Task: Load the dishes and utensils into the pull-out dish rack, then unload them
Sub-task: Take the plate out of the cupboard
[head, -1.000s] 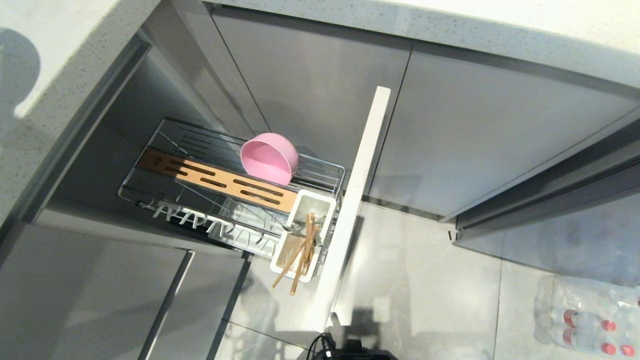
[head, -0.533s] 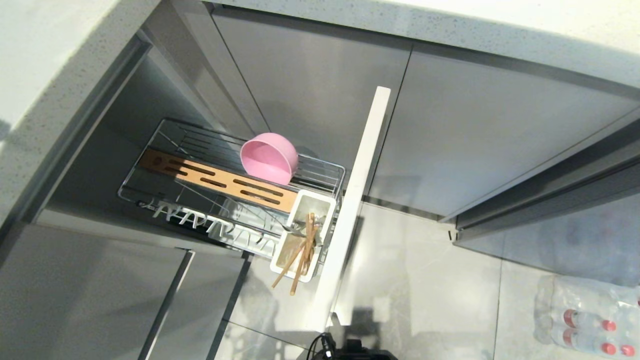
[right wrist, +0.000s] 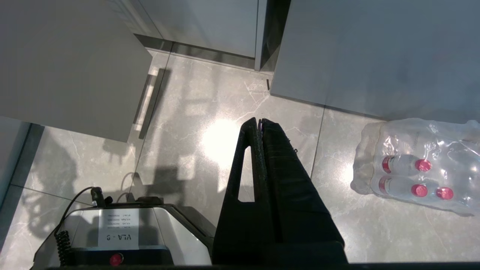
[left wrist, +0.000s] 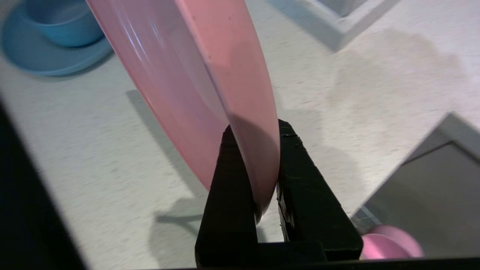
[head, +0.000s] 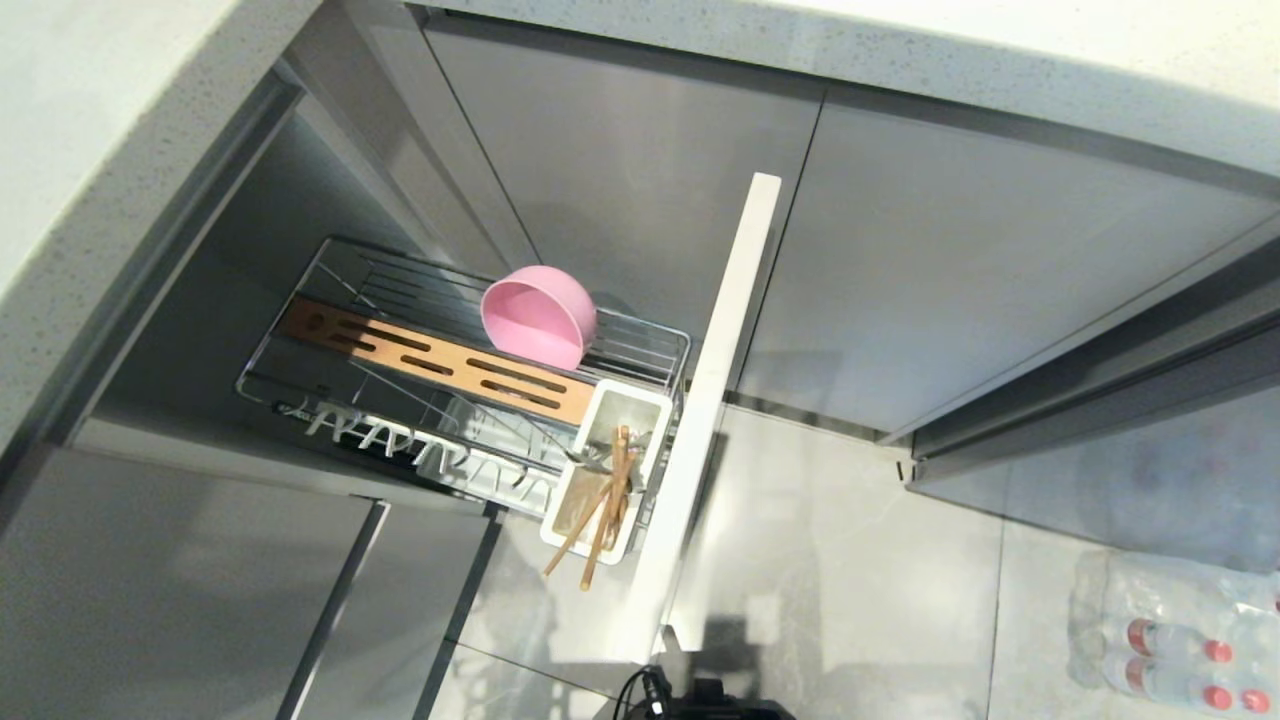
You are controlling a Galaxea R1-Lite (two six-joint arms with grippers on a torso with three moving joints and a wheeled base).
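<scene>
In the left wrist view my left gripper (left wrist: 255, 126) is shut on the rim of the pink plate (left wrist: 195, 75), held on edge above the pale countertop (left wrist: 112, 168). It is outside the head view. The pull-out dish rack (head: 640, 325) stands drawn out from the cabinet. The pink bowl (head: 538, 315) lies tilted on its wires behind the wooden strip (head: 440, 365). The chopsticks (head: 600, 510) and the spoon (head: 588, 457) stand in the white utensil cup (head: 640, 405). The white pronged plate tray (head: 420, 450) holds nothing. My right gripper (right wrist: 260, 120) hangs shut over the floor.
A blue bowl (left wrist: 62, 20) sits on a blue plate (left wrist: 41, 60) on the countertop beyond the pink plate. The rack's pale front panel (head: 715, 390) juts out over the floor. A wrapped pack of water bottles (head: 1170, 630) lies on the tiles at right.
A shadow on the countertop at the head view's far left has shrunk and slid out of the picture. The rack and its contents have not moved.
</scene>
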